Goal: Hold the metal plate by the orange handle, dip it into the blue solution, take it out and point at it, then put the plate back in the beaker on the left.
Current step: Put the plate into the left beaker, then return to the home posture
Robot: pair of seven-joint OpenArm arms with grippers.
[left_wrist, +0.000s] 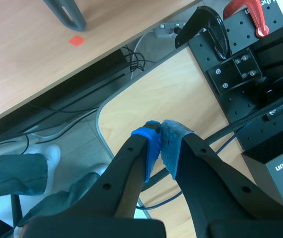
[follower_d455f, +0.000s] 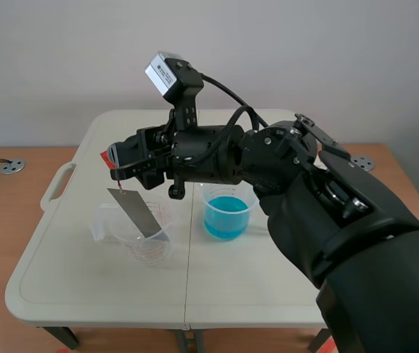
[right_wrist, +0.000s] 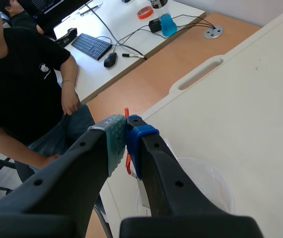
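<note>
Your right end effector [follower_d455f: 116, 166] clenched the orange handle [follower_d455f: 107, 157]; the metal plate [follower_d455f: 137, 213] hung slanted beneath, tip in the left beaker [follower_d455f: 159, 248].

1. On the table [follower_d455f: 84, 294]: empty beaker [follower_d455f: 142, 241] at left, beaker of solution [follower_d455f: 228, 213] just right of it, not touching.
2. Above the empty beaker: right gripper [follower_d455f: 121, 165], in from the right past the middle, clamped on the handle [follower_d455f: 108, 157].
3. Below the handle: metal plate [follower_d455f: 137, 213], tilted, lower end inside the empty beaker.
</note>
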